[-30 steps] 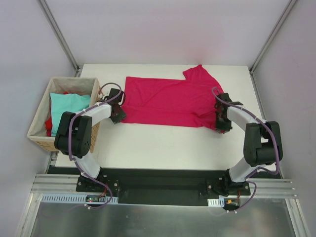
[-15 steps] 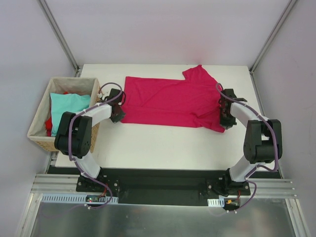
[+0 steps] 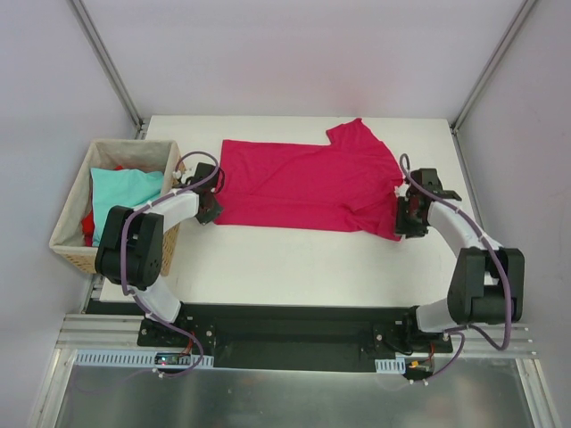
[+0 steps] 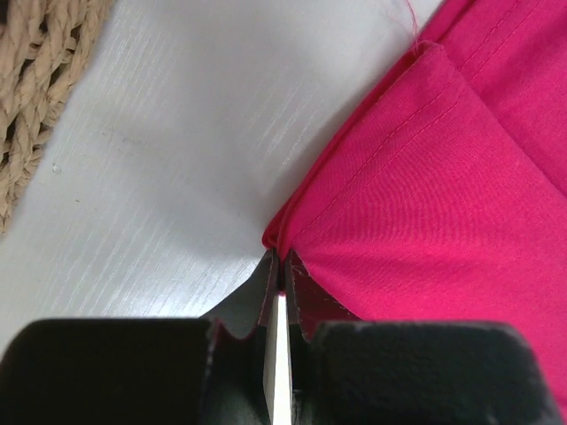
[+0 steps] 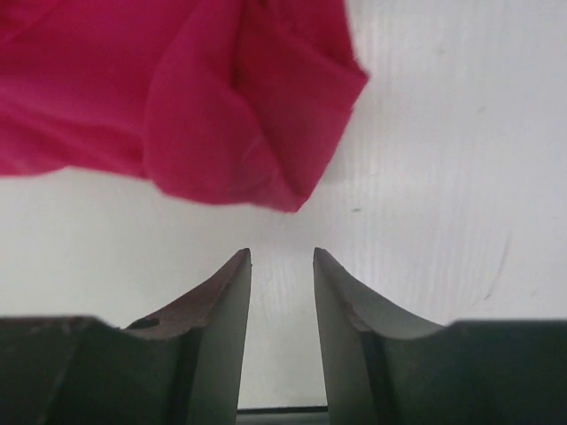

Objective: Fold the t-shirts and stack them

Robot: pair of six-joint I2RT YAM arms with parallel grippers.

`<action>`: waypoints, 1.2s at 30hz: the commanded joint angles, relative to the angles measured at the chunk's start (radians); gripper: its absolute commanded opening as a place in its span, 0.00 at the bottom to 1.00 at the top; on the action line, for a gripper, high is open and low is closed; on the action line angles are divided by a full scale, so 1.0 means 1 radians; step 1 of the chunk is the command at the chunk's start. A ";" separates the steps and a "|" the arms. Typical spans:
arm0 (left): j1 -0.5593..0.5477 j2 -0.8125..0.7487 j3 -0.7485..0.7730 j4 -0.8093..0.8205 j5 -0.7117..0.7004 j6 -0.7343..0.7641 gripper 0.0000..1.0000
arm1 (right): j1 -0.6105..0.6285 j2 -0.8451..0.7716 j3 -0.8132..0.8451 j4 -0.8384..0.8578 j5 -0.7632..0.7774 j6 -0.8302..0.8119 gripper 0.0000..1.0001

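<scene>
Table [image 3: 294,259]: white; the shirt [image 3: 303,183] is spread flat on it, long axis running left to right between the arms.
Left claw [image 4: 279,274]: closed; the shirt's left edge is pinched at its tips.
Right claw [image 5: 282,266]: parted a little; nothing is held.
Key relation: a bunched corner, possibly a sleeve, lies just ahead of the right claw, apart from its tips.

Pale lilac walls [image 3: 294,53] are enclosing a white table [image 3: 294,259] at the frame's centre, grey metal struts [image 3: 107,62] are slanting through both upper corners, and soft, even light is falling throughout.
</scene>
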 commanded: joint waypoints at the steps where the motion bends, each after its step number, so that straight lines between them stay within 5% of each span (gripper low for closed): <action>1: 0.012 -0.033 -0.012 -0.018 -0.061 0.017 0.00 | 0.016 -0.135 -0.086 0.023 -0.182 -0.006 0.44; 11: 0.033 -0.025 0.004 -0.018 -0.066 0.041 0.00 | 0.155 0.097 0.004 0.010 -0.016 -0.007 0.43; 24: 0.042 -0.002 0.010 -0.018 -0.071 0.076 0.00 | 0.175 0.147 0.065 -0.027 0.087 -0.026 0.52; 36: 0.047 0.016 0.042 -0.020 -0.066 0.104 0.00 | 0.175 0.180 0.079 -0.030 0.148 -0.093 0.48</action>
